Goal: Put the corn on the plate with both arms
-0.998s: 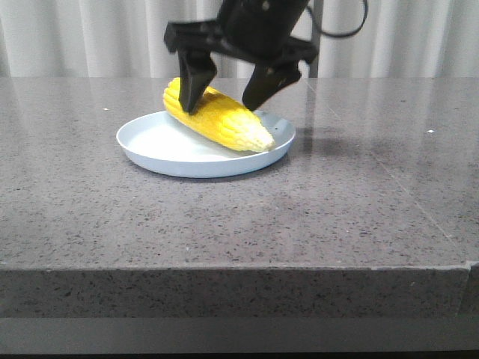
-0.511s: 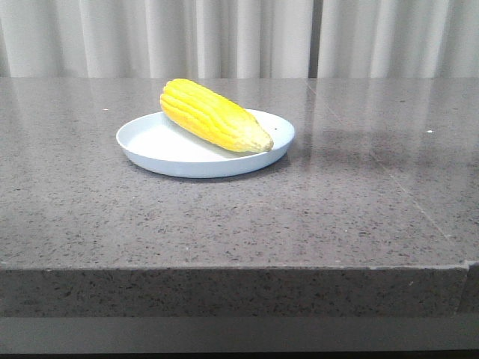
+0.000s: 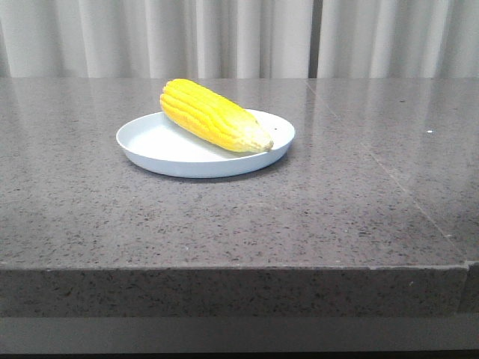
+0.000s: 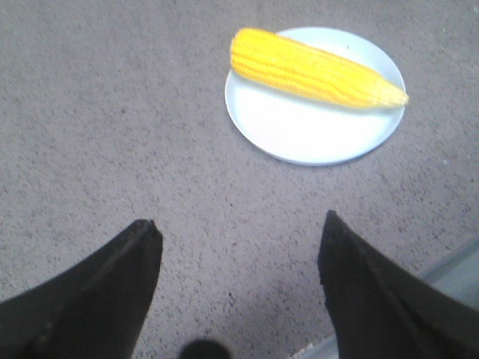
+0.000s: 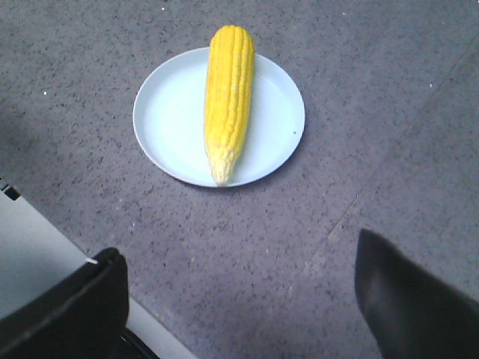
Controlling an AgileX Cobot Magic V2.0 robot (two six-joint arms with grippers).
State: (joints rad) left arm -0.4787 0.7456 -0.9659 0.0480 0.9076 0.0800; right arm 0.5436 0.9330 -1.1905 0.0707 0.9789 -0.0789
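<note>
The yellow corn (image 3: pixel 212 115) lies across the pale blue plate (image 3: pixel 161 146) on the grey stone table, its whitish tip pointing right and toward the front. It also shows on the plate in the left wrist view (image 4: pixel 314 69) and the right wrist view (image 5: pixel 227 97). My left gripper (image 4: pixel 238 224) is open and empty, high above the table and well back from the plate (image 4: pixel 299 134). My right gripper (image 5: pixel 239 258) is open and empty, also well back from the plate (image 5: pixel 172 120). Neither gripper shows in the front view.
The grey speckled table (image 3: pixel 337 194) has its front edge near the camera. A seam line (image 3: pixel 397 187) runs across its right part. White curtains (image 3: pixel 239 37) hang behind. The table's edge shows in both wrist views.
A few seconds ago a black gripper stood open around the corn on the plate. It has since pulled up and out of the front view. The corn stays on the plate.
</note>
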